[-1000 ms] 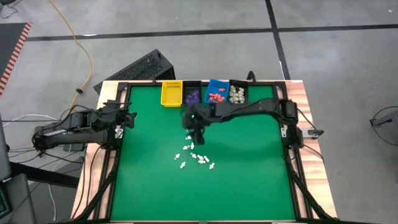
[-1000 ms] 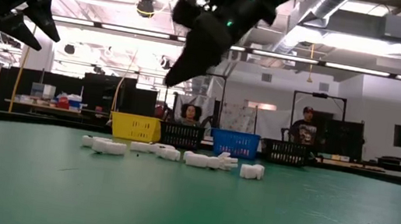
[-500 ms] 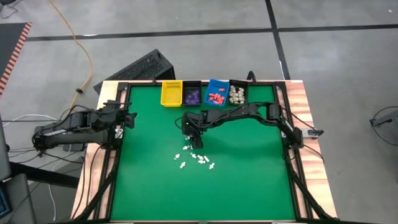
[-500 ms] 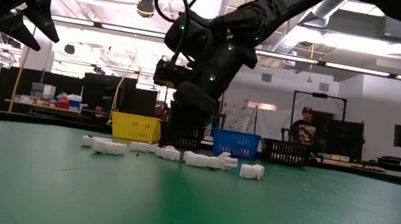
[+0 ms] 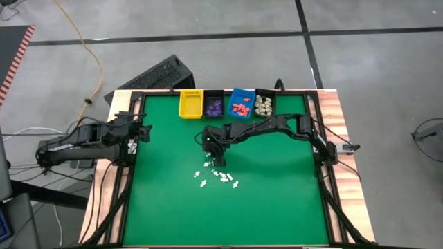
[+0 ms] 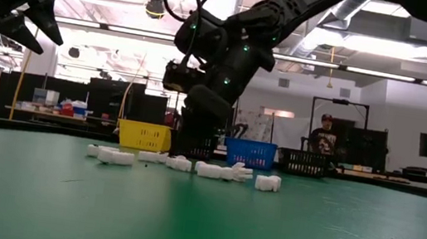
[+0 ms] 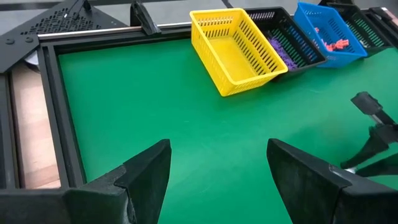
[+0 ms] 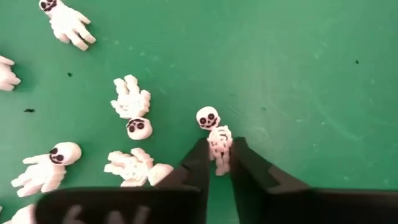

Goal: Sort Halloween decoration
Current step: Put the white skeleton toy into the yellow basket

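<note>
Green table [image 5: 277, 200]: right gripper [image 8: 216, 163] is down on the mat, fingers pinched on a white skeleton [image 8: 216, 135], its skull poking out past the tips. Left gripper [image 7: 217, 177] hovers wide open near the left edge.

Green table mat [image 5: 277, 194], yellow bin [image 5: 191, 104], two black bins, blue bin [image 5: 241, 102], orange cable [image 5: 88, 48] on floor, person [image 6: 325, 140] beyond the table

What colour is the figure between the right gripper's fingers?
White, with black eye sockets: a skeleton in the right gripper. Right wrist view shows it best.
</note>
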Robot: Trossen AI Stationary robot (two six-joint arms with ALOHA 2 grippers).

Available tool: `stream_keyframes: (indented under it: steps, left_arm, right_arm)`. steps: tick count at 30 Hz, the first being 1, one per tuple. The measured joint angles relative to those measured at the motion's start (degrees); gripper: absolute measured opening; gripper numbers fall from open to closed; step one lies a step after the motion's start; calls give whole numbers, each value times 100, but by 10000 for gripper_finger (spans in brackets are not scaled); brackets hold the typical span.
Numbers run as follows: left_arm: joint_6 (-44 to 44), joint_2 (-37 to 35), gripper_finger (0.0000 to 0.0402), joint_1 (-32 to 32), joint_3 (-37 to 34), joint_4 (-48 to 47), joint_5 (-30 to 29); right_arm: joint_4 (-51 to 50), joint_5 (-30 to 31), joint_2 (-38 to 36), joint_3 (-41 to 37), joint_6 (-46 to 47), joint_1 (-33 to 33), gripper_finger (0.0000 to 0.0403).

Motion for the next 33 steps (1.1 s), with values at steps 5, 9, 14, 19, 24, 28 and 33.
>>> stream_keyframes:
  steps: [5,9,14,19,24,28,33]
  left_arm:
    - [0,0,256,-1,0,0,0]
    - [-1,0,256,0,0,1,2]
    - [-2,0,256,-1,0,1,29]
    - [-2,2,256,0,0,-1,33]
    - [-2,0,256,-2,0,2,31]
    - [0,0,256,0,0,-1,28]
    - [-2,0,256,-2,0,0,19]
  right_arm:
    - [-32,-70,0,2,215,6,36]
    - [-200,-180,23,201,667,-16,36]
    - [-284,-178,53,902,774,-142,36]
    - [-192,139,33,1576,846,-433,36]
    - [112,812,26,2011,1291,-824,36]
    - [608,900,49,2042,1681,-1125,36]
    - [857,913,224,2046,2223,-1397,41]
